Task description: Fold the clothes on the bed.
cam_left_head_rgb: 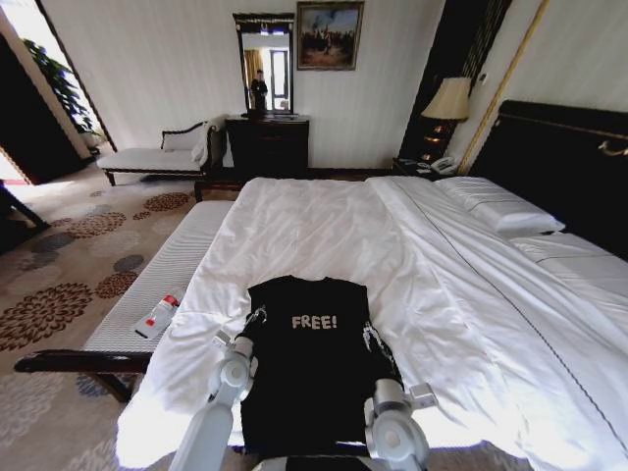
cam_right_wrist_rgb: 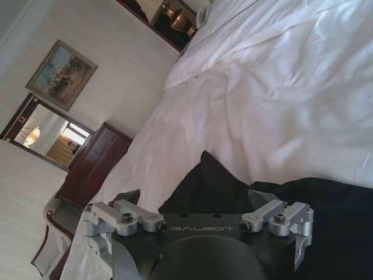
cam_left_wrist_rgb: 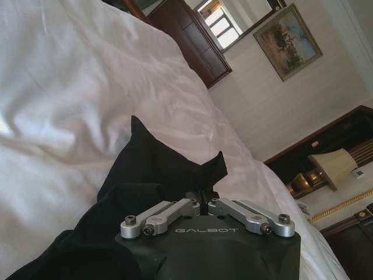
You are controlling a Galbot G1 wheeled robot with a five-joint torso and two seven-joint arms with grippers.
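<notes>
On the near end of the bed (cam_left_head_rgb: 324, 226) lies the black "FREE!" T-shirt (cam_left_head_rgb: 312, 368), sleeves seemingly turned in, lengthwise fold remaining. Left gripper (cam_left_wrist_rgb: 204, 205) pinches its edge; right gripper (cam_right_wrist_rgb: 198, 224) spread beside it

black "free!" t-shirt (cam_left_head_rgb: 312, 363) lies flat, sleeves folded in, at the white bed's (cam_left_head_rgb: 324, 231) near edge.
</notes>
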